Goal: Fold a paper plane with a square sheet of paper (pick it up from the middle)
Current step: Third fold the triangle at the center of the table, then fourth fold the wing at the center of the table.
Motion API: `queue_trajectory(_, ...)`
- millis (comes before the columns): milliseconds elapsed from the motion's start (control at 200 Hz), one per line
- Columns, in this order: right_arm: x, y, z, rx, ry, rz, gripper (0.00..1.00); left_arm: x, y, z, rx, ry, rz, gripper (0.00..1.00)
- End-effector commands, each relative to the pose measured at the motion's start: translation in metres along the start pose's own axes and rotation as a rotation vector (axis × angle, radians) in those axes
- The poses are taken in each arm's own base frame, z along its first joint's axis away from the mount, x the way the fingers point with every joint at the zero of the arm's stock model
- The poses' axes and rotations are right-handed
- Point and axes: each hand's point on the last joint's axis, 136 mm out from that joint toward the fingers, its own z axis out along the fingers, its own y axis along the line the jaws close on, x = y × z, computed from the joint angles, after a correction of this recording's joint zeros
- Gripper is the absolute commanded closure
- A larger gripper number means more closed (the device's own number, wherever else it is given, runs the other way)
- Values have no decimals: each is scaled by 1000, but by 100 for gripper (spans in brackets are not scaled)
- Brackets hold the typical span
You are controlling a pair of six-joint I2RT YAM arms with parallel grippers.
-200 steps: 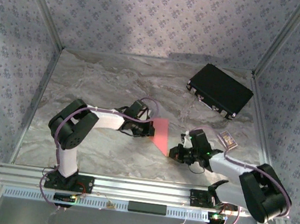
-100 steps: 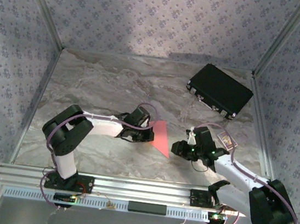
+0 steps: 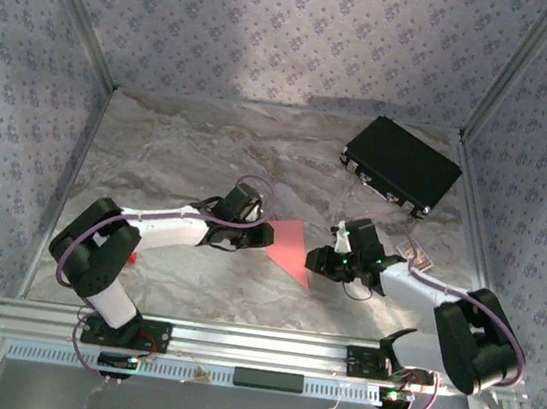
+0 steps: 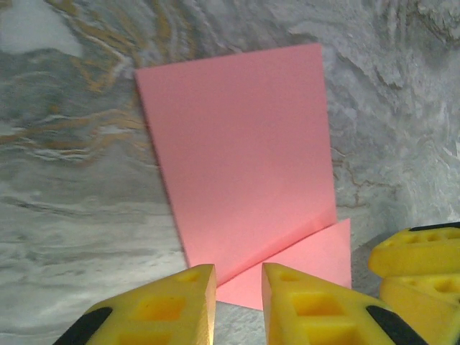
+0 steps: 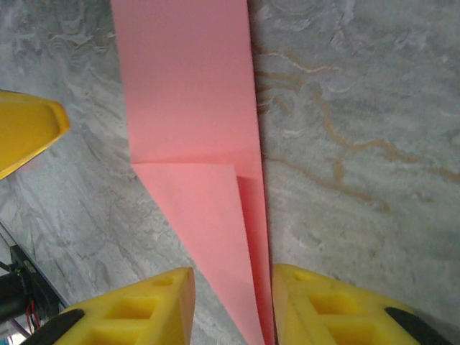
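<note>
The left gripper [image 4: 238, 280] has its yellow fingers [image 4: 162, 305] a narrow gap apart, clamped on nothing. The near corner of the paper [image 4: 241, 158] shows through that gap, lying on the table [image 4: 65, 180] just beyond the tips. The right gripper [image 5: 233, 287] has its jaws apart too, a little wider. The thin pointed end of the paper runs down between them, close to the finger on the right of that view, and is not pinched

The paper is a folded salmon-pink shape, flat on the marbled table about midway between the two arms. From the left wrist it is a broad panel with a small triangular flap at its near right corner. From the right wrist it is a long strip with a crease across it and a diagonal fold that narrows it to a point. From above it is broad on the left gripper's side and tapers toward the right gripper, with both grippers low at its opposite ends, facing each other

Further out, a black case [image 3: 401, 166] lies at the far right of the table, well apart from the paper. A red block [image 3: 136, 257] sits by the left arm's elbow, and patterned walls [image 3: 297, 26] close the table in
</note>
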Motion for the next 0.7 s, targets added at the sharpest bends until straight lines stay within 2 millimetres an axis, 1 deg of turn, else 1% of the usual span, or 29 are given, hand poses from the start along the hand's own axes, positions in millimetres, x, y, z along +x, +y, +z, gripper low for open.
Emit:
queue_trajectory(0, -15, 14, 4, -52, -4, -57, 68, -1, 3, -6, 25, -9, -15, 75)
queue_trajectory(110, -19, 14, 10, -56, 8, -56, 70, -3, 5, -8, 36, -6, -26, 74)
queue_trajectory(225, -19, 8, 16, -41, 26, -43, 70, -3, 7, -7, 39, 1, -38, 73)
queue_trajectory(335, -20, 7, 20, -49, 32, -37, 71, -3, 5, -11, 50, -7, -41, 72)
queue_trajectory(475, -19, 8, 23, -60, 38, -32, 78, -3, 8, -10, 48, -5, -43, 71)
queue_trajectory(615, -18, 7, 21, -62, 40, -31, 83, -4, 8, -9, 51, -7, -51, 71)
queue_trajectory(655, -18, 8, 20, -65, 38, -33, 85, -4, 8, -9, 52, -7, -50, 71)
queue_trajectory(695, -18, 8, 20, -69, 40, -32, 90, -5, 7, -9, 54, -8, -52, 71)
